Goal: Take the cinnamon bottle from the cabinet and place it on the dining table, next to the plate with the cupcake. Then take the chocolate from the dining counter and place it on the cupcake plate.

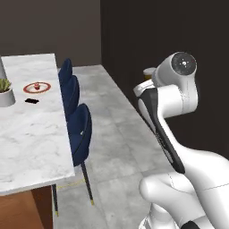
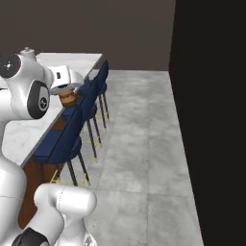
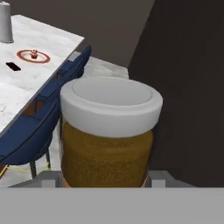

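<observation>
My gripper (image 3: 107,178) is shut on the cinnamon bottle (image 3: 107,144), a brown jar with a pale grey cap, held upright in the air beside the dining table (image 1: 31,134). The jar (image 2: 68,99) hangs under the hand beside the stools. On the marble top lies the red-rimmed plate (image 1: 36,87) with the cupcake (image 1: 37,85) on it. The black chocolate (image 1: 31,101) lies flat just in front of the plate, apart from it. In the hand view the plate (image 3: 33,56), the cupcake (image 3: 33,54) and the chocolate (image 3: 13,66) are far off at the upper left. The cabinet is out of view.
Navy stools (image 1: 79,127) line the table's near side between the arm and the marble top. A potted plant (image 1: 5,92) stands left of the plate. A grey cylinder (image 3: 4,22) stands behind the plate. A dark wall (image 2: 211,120) runs along the right of the grey tiled floor (image 1: 116,134).
</observation>
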